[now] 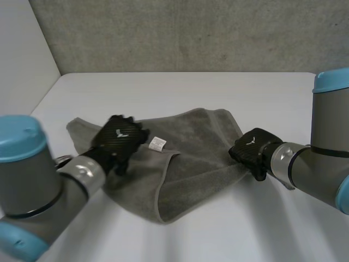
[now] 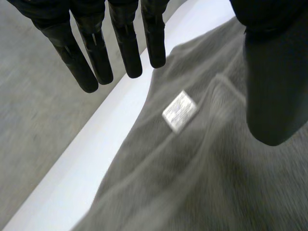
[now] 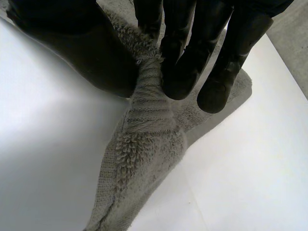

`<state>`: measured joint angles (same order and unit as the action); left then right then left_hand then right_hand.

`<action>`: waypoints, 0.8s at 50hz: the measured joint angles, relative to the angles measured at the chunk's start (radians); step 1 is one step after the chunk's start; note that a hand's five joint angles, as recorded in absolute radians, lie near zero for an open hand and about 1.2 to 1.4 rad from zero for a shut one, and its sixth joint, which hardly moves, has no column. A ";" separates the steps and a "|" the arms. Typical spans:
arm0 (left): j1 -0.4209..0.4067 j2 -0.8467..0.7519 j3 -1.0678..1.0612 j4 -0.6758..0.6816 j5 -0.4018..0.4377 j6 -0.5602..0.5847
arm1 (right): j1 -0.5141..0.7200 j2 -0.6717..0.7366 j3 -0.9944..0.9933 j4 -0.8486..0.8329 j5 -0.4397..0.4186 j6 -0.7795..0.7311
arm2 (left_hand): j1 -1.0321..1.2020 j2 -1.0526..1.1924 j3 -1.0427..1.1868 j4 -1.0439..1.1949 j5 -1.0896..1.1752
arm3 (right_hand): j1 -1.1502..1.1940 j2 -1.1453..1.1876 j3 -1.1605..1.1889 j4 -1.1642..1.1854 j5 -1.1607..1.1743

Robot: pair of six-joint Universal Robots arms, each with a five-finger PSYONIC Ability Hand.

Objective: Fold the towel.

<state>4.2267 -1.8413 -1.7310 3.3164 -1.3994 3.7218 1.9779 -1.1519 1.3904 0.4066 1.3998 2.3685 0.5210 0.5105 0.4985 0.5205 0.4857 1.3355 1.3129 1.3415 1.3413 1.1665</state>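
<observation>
Grey towel (image 1: pixel 185 164) is pinched at its right end by right hand (image 1: pixel 252 148); left hand (image 1: pixel 120 136) is held over left end, fingers straight, spread.

Illegible print on towel (image 2: pixel 216 183) label (image 2: pixel 179 110)

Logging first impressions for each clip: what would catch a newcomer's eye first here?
A rumpled grey towel lies partly folded in the middle of the white table, a small white label showing on it. The right robot hand pinches the towel's right edge between thumb and fingers, while the left robot hand is over its left part, fingers straight, beside the label.
</observation>
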 measured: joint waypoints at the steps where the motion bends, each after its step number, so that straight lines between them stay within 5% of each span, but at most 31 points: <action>1: -0.016 -0.029 0.031 0.001 0.006 0.004 | -0.001 0.001 0.003 -0.006 0.000 0.000 | 0.000 0.000 0.000 0.000 0.000 | 0.000 0.000 0.000 0.000 0.000; 11: -0.094 -0.276 0.314 -0.050 0.051 0.053 | -0.006 0.005 0.030 -0.055 -0.001 0.001 | 0.000 0.000 0.000 0.000 0.004 | 0.000 0.000 0.000 0.000 0.000; 23: -0.108 -0.527 0.628 -0.354 0.131 0.297 | -0.002 0.011 0.049 -0.085 -0.002 0.002 | 0.148 0.161 0.174 0.151 0.188 | 0.000 0.000 0.000 0.000 0.000; 29: -0.108 -0.565 0.675 -0.398 0.125 0.343 | -0.003 0.014 0.056 -0.095 -0.002 0.002 | 0.297 0.306 0.318 0.295 0.325 | 0.000 0.000 0.000 0.000 0.000; 36: -0.108 -0.565 0.687 -0.391 0.108 0.341 | -0.004 0.016 0.057 -0.098 -0.002 0.002 | 0.909 0.909 0.936 0.915 0.940 | 0.000 0.000 0.000 0.000 0.000; 40: -0.107 -0.546 0.695 -0.376 0.074 0.328 | -0.006 0.016 0.055 -0.101 -0.002 0.002 | 0.924 0.978 1.034 0.994 0.996 | 0.000 0.000 0.000 0.000 0.000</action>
<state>4.1202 -2.3876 -1.0364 2.9401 -1.3258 4.0500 1.9718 -1.1358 1.4456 0.3060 1.3980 2.3700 1.4448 1.4882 1.5323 1.5148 1.4822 1.3354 1.3129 1.3415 1.3413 1.1666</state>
